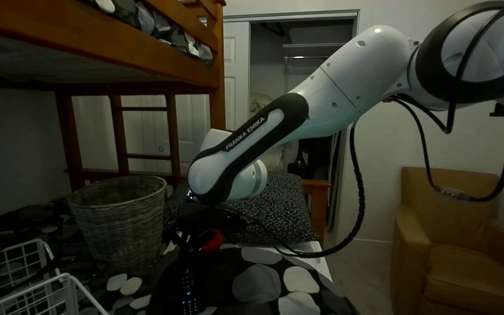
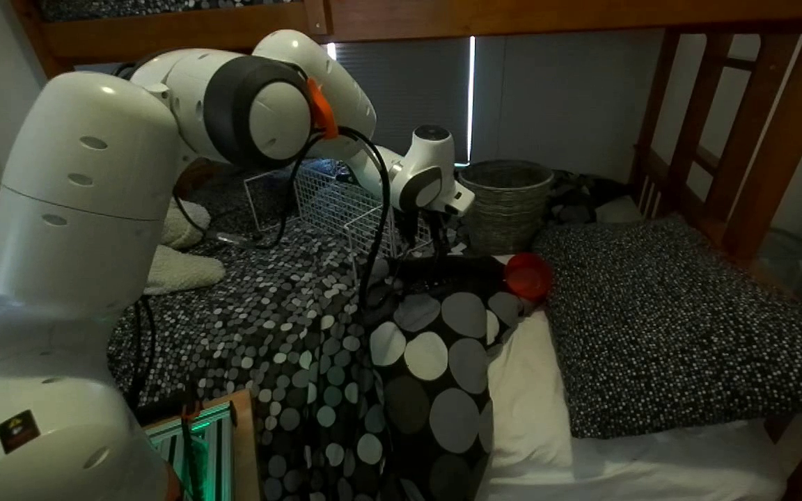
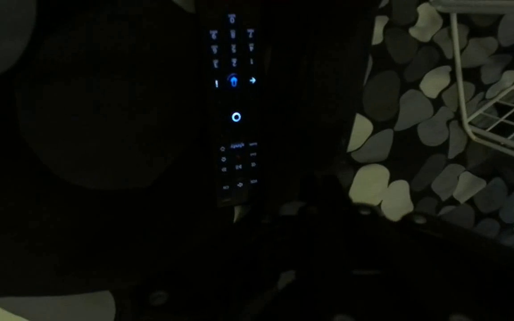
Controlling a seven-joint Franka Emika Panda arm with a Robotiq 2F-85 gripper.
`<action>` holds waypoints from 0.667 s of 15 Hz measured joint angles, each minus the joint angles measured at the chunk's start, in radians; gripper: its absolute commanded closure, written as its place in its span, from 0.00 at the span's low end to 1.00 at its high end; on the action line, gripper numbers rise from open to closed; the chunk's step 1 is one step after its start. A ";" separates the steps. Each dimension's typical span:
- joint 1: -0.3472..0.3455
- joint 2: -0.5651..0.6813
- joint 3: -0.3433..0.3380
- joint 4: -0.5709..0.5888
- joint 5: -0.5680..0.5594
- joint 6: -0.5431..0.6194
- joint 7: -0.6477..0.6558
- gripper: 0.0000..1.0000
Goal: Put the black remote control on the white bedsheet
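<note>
The black remote control [image 3: 235, 107] shows by its lit buttons in the wrist view. It seems to lie on the dark cover with large spots; in an exterior view its lit buttons show near the bottom edge [image 1: 188, 293]. I cannot make it out in the exterior view with the pillow at the right. My gripper [image 3: 319, 189] is a dark shape beside the remote's lower end in the wrist view, and points down over the cover [image 2: 439, 243]. The fingers are too dark to tell open from shut. The white bedsheet [image 2: 526, 396] is bare between the cover and the pillow; a strip shows [image 1: 322, 262].
A red round object [image 2: 528, 276] lies by the grey speckled pillow [image 2: 693, 327]. A wicker basket [image 2: 505, 223] and a white wire basket [image 2: 335, 209] stand on the bed near my gripper. The upper bunk's wooden rail [image 1: 147, 57] is overhead. The dark spotted cover [image 2: 425, 355] is bunched.
</note>
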 measured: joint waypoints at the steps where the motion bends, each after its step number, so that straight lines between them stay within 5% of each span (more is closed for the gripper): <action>1: -0.005 -0.014 0.004 -0.010 0.000 -0.023 -0.001 0.51; 8: 0.006 0.040 0.008 -0.030 -0.009 -0.066 0.000 0.01; 10: 0.016 0.068 0.003 -0.023 -0.015 -0.058 0.004 0.00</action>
